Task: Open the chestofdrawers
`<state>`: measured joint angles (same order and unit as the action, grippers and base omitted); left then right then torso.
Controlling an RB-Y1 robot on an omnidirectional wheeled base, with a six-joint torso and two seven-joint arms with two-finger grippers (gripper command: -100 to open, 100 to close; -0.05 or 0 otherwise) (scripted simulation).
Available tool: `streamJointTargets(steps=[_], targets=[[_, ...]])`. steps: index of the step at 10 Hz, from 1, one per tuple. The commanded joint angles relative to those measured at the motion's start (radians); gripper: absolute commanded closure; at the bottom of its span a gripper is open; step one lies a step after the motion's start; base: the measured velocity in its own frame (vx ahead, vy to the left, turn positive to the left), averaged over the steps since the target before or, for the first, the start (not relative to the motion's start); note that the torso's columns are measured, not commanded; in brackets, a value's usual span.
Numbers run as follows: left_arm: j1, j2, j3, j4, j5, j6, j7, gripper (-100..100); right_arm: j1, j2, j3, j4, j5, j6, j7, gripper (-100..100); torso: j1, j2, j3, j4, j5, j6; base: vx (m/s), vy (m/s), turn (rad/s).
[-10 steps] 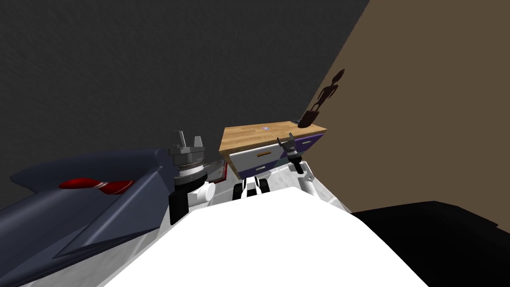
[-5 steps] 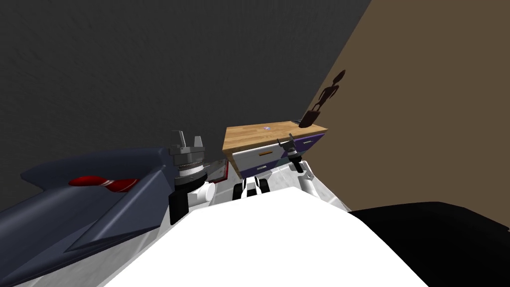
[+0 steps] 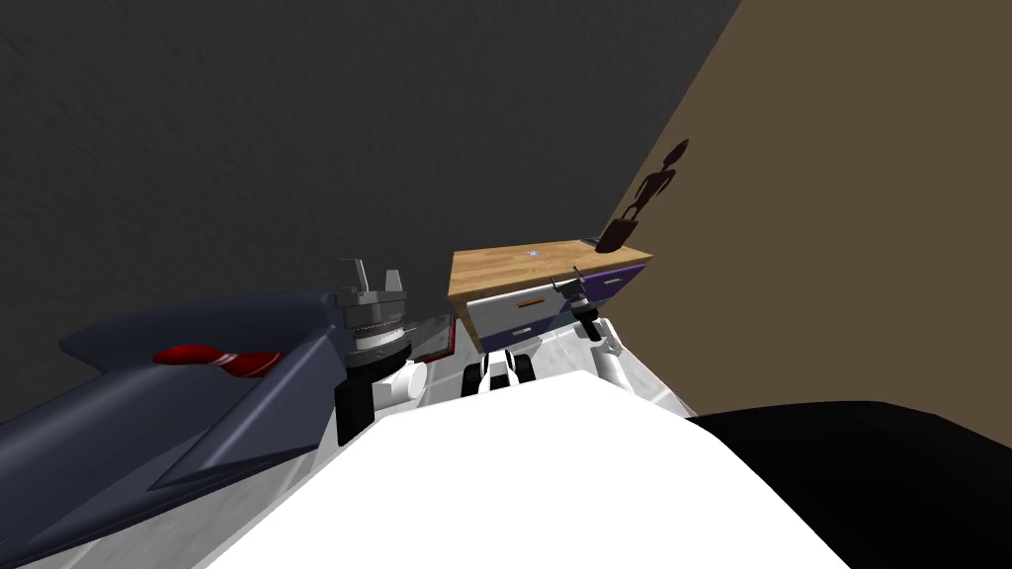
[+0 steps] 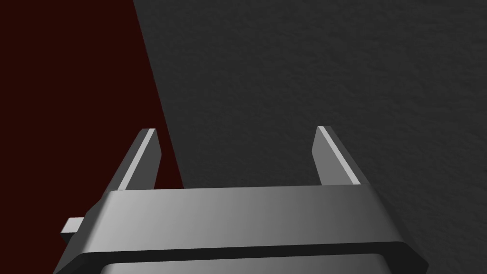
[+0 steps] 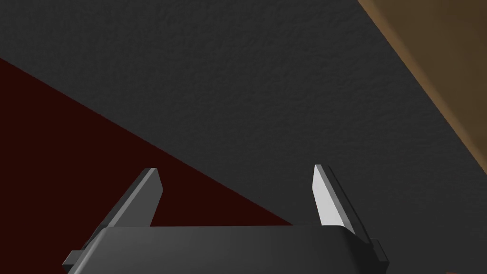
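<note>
The right end effector [image 3: 570, 284] is held open, with the wood-topped chest of drawers [image 3: 509, 267] just beyond it, apparently readied for a drawer handle [image 3: 532, 302]. The left end effector [image 3: 373, 269], likewise open, is held aside.

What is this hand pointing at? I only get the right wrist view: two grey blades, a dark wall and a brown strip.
Observer: The head view shows a chest of drawers with a wooden top just ahead, beside the brown wall.
Operator: Is the hand near it?
Observer: The right gripper is raised in front of the chest, between a pale drawer and a purple drawer. I cannot tell whether it touches.
Operator: And the other hand?
Observer: The left gripper is raised too, left of the chest, with its fingers open.
</note>
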<state>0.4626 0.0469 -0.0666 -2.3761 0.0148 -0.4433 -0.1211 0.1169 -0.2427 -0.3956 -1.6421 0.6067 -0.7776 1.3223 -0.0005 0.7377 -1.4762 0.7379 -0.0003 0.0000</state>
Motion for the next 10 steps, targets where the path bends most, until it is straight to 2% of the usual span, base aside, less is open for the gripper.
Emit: streamJointTargets(steps=[1,3,4,5,6,7,8,10], targets=[[0.000,0.000,0.000,0.000,0.000,0.000,0.000,0,-0.025,-0.001,-0.037,0.068,0.052,-0.024,0.077,-100,0.000,0.000,0.000,0.000,0.000,0.000,-0.015,0.066,0.005],[0.000,0.000,0.000,0.000,0.000,0.000,0.000,0,-0.025,-0.001,-0.037,0.069,0.052,-0.024,0.113,-100,0.001,0.000,0.000,0.000,0.001,0.000,-0.010,0.043,0.000],[0.000,0.000,0.000,0.000,0.000,0.000,0.000,0,-0.040,0.002,-0.059,0.112,0.089,-0.037,0.153,-100,-0.001,0.000,0.000,0.000,0.000,0.000,-0.016,0.045,0.009],[0.000,0.000,0.000,0.000,0.000,0.000,0.000,0,-0.040,0.002,-0.059,0.112,0.089,-0.037,0.174,-100,0.000,0.001,0.000,0.000,0.000,0.000,-0.015,0.047,-0.001],[0.000,0.000,0.000,0.000,0.000,0.000,0.000,0,-0.055,0.006,-0.082,0.155,0.126,-0.048,0.206,-100,0.001,0.000,0.000,0.000,0.000,0.000,-0.019,0.072,0.006],[0.000,0.000,0.000,0.000,0.000,0.000,0.000,0,-0.055,0.006,-0.082,0.155,0.126,-0.048,0.230,-100,0.002,0.001,0.000,0.000,0.001,0.000,-0.015,0.063,-0.003],[0.000,0.000,0.000,0.000,0.000,0.000,0.000,0,-0.068,0.012,-0.104,0.196,0.161,-0.060,0.259,-100,0.001,0.000,0.000,0.000,0.001,0.000,-0.017,0.053,0.004],[0.000,0.000,0.000,0.000,0.000,0.000,0.000,0,-0.068,0.012,-0.104,0.197,0.161,-0.060,0.289,-100,0.000,0.000,0.000,0.000,0.000,0.000,-0.007,0.034,0.000]])
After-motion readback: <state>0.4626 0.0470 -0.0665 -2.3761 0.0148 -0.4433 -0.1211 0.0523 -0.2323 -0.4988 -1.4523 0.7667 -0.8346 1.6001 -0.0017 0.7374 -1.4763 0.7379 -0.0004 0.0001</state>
